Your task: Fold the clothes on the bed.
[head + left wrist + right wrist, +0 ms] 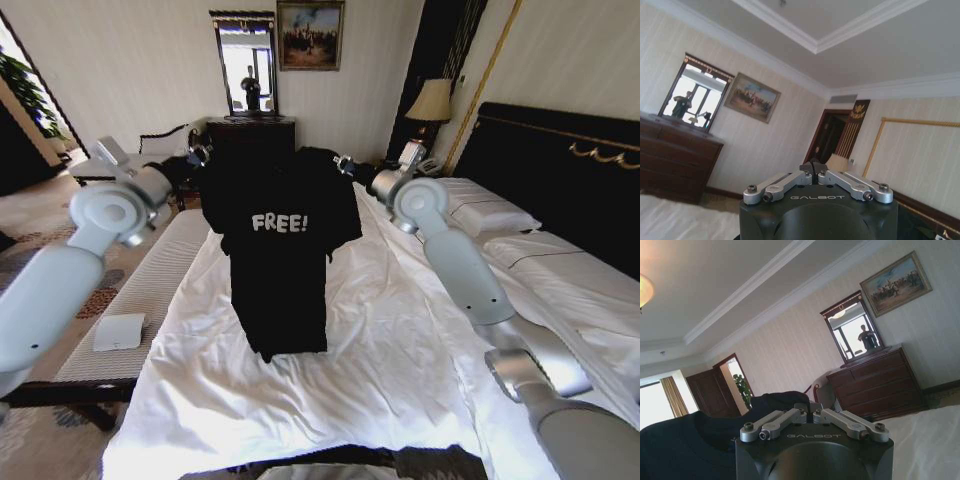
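Two grippers, our left gripper [197, 150] and right gripper [347, 166], are pinched closed on the shoulders of the black T-shirt [278, 250], which hangs above the white bed [330, 380], hem touching the sheet. We should keep both level and lower evenly.

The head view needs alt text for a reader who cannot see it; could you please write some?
Both grippers, left and right, hold a black T-shirt with white "FREE!" lettering up by its shoulders above the white bed; its hem touches the sheet. Behind stand a dark dresser, mirror and lamp.
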You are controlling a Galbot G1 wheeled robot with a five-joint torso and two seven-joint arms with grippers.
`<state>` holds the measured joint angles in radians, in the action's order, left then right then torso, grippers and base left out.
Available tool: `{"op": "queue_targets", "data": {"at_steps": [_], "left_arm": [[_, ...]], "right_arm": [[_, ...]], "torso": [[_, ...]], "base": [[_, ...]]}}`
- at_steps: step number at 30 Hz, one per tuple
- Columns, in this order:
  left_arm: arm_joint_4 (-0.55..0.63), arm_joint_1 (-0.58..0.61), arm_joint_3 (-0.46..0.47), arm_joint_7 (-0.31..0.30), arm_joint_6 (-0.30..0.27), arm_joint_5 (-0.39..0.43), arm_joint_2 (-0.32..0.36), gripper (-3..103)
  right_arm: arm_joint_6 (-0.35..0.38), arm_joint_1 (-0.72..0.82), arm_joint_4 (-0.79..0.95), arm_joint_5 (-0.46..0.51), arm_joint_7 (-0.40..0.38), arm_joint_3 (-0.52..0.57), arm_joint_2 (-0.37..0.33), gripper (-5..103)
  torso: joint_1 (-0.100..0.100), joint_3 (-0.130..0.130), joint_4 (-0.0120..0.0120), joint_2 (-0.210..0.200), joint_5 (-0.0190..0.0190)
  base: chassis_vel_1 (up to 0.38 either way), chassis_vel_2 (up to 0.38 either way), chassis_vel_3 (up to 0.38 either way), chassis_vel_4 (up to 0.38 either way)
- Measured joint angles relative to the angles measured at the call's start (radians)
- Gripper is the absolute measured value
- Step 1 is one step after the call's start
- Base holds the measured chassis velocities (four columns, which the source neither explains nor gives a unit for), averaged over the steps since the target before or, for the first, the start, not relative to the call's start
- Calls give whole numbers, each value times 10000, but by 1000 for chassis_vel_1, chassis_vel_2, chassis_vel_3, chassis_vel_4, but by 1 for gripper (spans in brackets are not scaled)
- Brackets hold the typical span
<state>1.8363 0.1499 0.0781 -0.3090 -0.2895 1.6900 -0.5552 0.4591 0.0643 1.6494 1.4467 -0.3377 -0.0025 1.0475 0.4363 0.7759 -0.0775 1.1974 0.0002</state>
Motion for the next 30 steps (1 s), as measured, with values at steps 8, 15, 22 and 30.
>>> {"op": "queue_targets", "data": {"at_steps": [8,15,22,30], "left_arm": [[1035,504,1256,-12,-51,991,1639,0],[2600,1814,2678,-100,168,1743,2894,0],[4401,5571,6143,-237,217,2005,3675,0],[5477,7177,8242,-397,-101,3578,4201,0]], "right_arm": [[29,-661,238,565,-174,-165,-46,1],[214,-448,2118,2181,-991,-91,-661,1],[273,93,4179,4058,-1905,883,-1395,1],[494,974,6557,7457,-3453,3317,-3422,1]], "torso": [[-1,-1,8,1,-5],[-4,-3,1,2,-1],[-5,-4,4,2,-4],[-7,-5,-5,3,5]], "base": [[0,0,0,0],[0,0,0,0],[0,0,0,0],[0,0,0,0]]}}
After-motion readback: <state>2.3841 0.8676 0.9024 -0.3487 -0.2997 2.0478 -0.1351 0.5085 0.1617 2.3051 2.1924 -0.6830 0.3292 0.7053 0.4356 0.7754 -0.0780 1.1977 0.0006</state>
